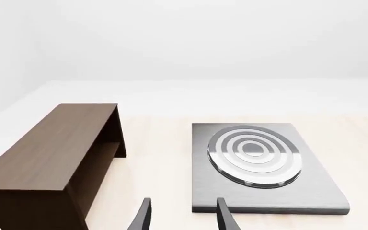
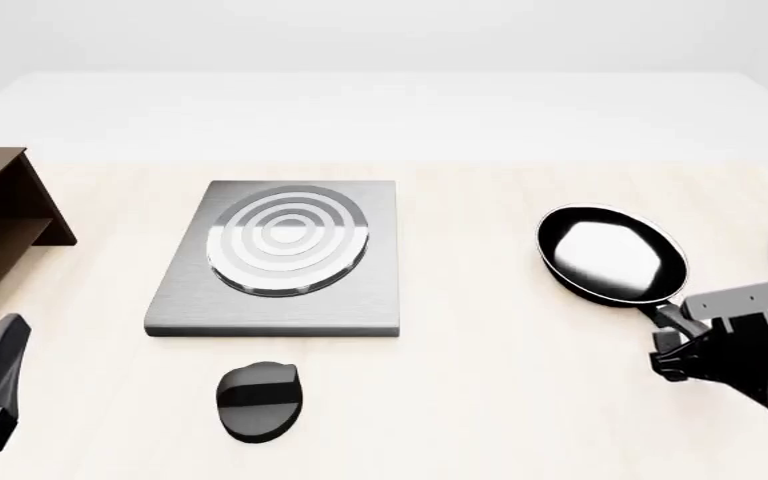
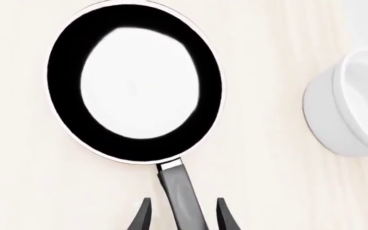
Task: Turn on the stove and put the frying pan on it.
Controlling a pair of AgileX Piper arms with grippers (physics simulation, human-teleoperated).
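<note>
The right tool is seen with its two fingers spread, one on either side of the handle of the frying pan; a gap shows on each side of the handle, so nothing appears to be gripped, though contact lower down is hidden at the picture's edge. The pan's round bowl lies flat on the desk straight ahead of this tool, and a white cup stands just beside the pan, apart from it.

The left tool is held open and empty above the desk. The stove lies ahead and to the right of its fingertips, its near edge close to them, with the ringed burner further on. A brown wooden shelf stands beside the stove. The black oval knob is seen in the front view on the desk in front of the stove's near edge, well to the right of the left tool, apart from both.
</note>
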